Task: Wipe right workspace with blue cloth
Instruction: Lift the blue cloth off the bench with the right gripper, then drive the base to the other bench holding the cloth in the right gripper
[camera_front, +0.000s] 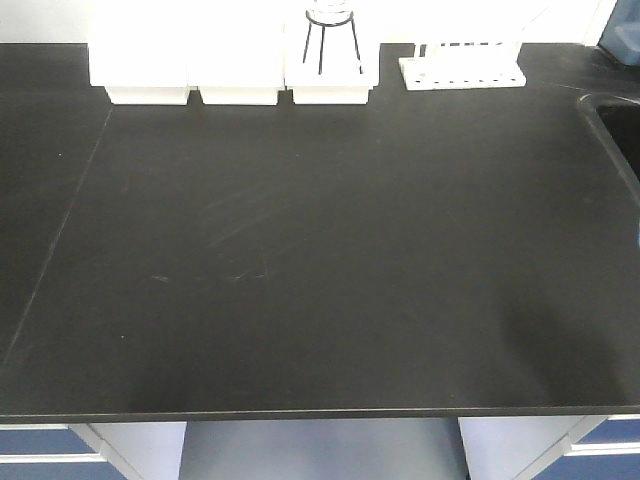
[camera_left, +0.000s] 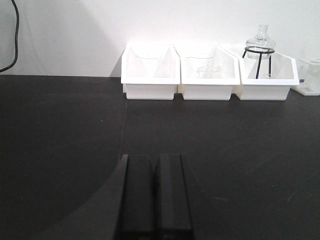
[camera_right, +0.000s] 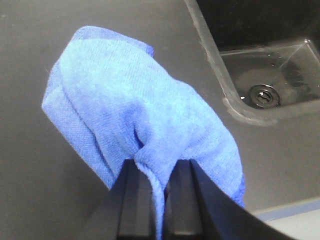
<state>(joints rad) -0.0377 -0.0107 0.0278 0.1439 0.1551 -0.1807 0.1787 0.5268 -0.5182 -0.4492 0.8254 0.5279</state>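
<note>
Black countertop (camera_front: 300, 250) fills the front view, w/ a sink (camera_right: 260, 60) cut into its far-right side. Blue cloth (camera_right: 135, 110) is bunched in the right gripper (camera_right: 159, 170), pinched btwn its fingers. Its folds spread fwd and left of them, over the counter just left of the sink rim. The gripper is well above the surface. Left gripper (camera_left: 155, 167) has fingers together, nothing held, near the left side. Right arm is nearer the right workspace, so it prob. presses down and sweeps next.
</note>
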